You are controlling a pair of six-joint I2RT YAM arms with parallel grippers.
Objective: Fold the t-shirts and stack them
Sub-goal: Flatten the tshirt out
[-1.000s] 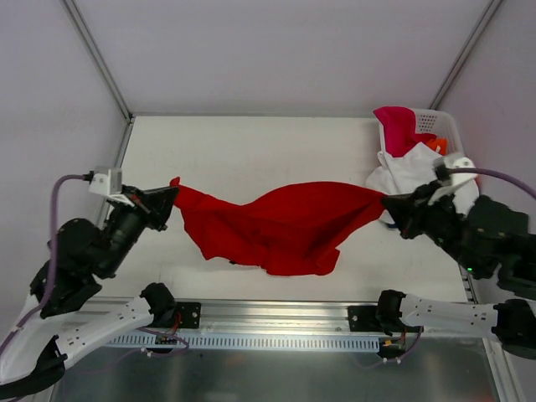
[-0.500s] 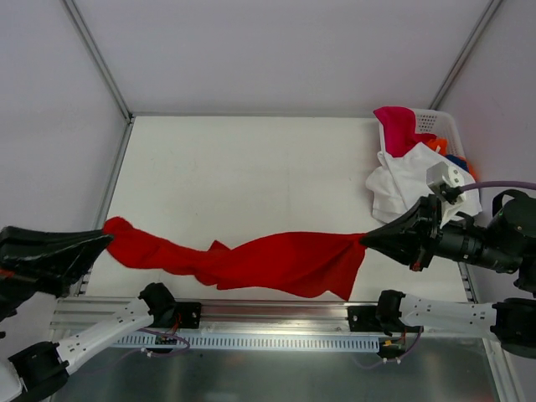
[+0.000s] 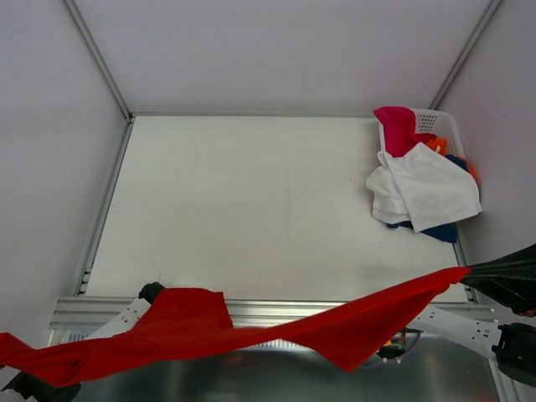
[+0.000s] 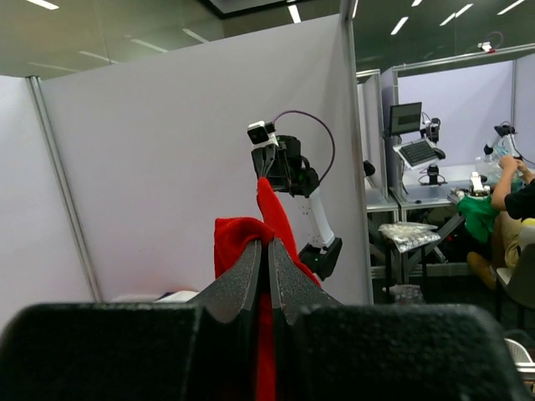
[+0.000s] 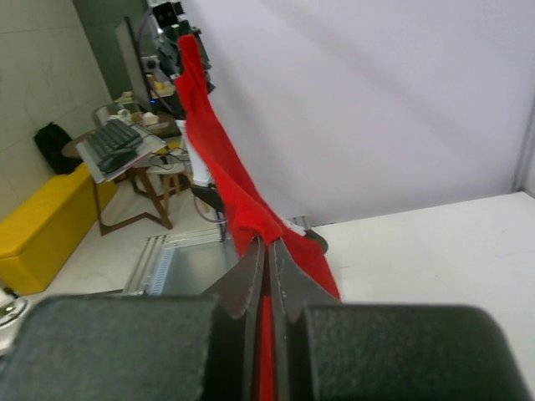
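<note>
Left tool (image 4: 268, 244) and right tool (image 5: 267, 243) each pinch one end of the red t-shirt (image 3: 352, 322), which hangs stretched between them over the near edge of the bench (image 3: 251, 201).

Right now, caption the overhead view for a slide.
Red t-shirt stretched across the near rail; basket overflowing with tees.

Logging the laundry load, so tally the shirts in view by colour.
red shirt: 1
white shirt: 1
pink shirt: 1
orange shirt: 1
blue shirt: 1
Total: 5, as far as the pile shows.
</note>
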